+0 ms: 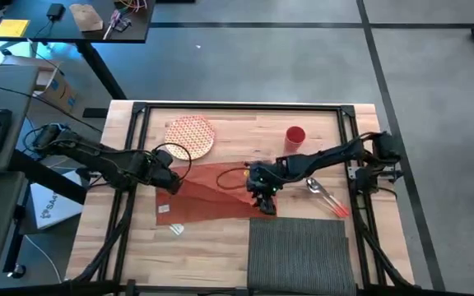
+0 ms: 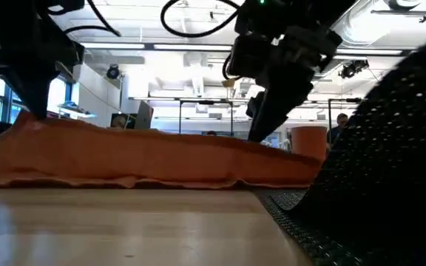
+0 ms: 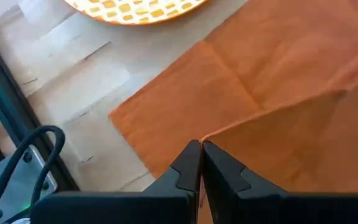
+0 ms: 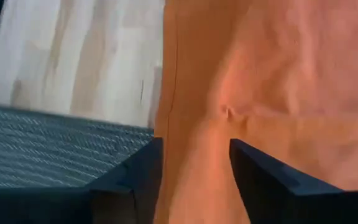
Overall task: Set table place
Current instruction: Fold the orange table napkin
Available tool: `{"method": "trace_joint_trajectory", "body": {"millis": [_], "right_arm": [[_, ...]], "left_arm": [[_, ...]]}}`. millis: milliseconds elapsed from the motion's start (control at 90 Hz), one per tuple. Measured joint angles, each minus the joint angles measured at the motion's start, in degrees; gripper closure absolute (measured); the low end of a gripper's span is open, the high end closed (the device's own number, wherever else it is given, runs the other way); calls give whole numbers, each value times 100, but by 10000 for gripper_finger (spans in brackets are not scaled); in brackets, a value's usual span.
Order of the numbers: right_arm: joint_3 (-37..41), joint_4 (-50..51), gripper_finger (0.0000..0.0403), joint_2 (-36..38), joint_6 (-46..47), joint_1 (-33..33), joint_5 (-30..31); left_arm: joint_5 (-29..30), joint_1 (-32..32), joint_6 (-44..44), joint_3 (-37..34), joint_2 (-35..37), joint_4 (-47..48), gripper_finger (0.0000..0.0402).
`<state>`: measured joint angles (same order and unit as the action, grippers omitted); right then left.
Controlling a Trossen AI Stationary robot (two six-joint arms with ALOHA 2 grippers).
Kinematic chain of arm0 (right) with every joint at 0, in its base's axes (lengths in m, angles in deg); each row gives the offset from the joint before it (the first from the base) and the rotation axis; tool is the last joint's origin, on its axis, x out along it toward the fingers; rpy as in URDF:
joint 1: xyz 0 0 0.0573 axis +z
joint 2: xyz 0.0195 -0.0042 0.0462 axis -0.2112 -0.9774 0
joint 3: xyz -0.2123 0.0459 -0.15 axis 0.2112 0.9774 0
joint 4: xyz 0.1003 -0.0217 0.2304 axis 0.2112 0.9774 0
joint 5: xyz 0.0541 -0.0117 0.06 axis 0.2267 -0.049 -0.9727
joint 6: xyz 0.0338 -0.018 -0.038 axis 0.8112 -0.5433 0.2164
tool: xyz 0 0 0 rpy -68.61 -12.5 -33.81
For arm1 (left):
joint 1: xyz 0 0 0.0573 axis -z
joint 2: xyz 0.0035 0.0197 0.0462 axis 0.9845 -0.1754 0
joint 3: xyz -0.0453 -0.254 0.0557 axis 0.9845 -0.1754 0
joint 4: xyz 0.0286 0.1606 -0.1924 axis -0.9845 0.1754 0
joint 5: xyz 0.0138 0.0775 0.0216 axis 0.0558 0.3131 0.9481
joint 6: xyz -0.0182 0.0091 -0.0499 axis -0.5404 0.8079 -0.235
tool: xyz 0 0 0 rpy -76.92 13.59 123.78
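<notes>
Mid-frame in the high view, the orange napkin [image 1: 216,191] lies spread on the wooden table [image 1: 220,255]. The left gripper [image 1: 174,186] has its fingers pressed together, pinching a fold at the napkin's left side. The right gripper [image 1: 263,202] is spread, straddling the napkin's right edge. The grey ribbed placemat [image 1: 303,255] sits at the lower right, the patterned plate [image 1: 191,136] and red cup [image 1: 295,136] toward the top.
</notes>
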<state>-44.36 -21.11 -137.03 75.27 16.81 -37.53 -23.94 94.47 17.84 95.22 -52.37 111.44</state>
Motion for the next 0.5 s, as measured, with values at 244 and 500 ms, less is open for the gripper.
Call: {"method": "trace_joint_trajectory", "body": {"millis": [244,500], "right_arm": [[2,529,215,-5,379,522,1929],[2,1074,280,-291,803,515,1869]], "left_arm": [[-7,0,300,-13,-2,-46,401],[15,2,353,-11,-2,-81,401]]}}
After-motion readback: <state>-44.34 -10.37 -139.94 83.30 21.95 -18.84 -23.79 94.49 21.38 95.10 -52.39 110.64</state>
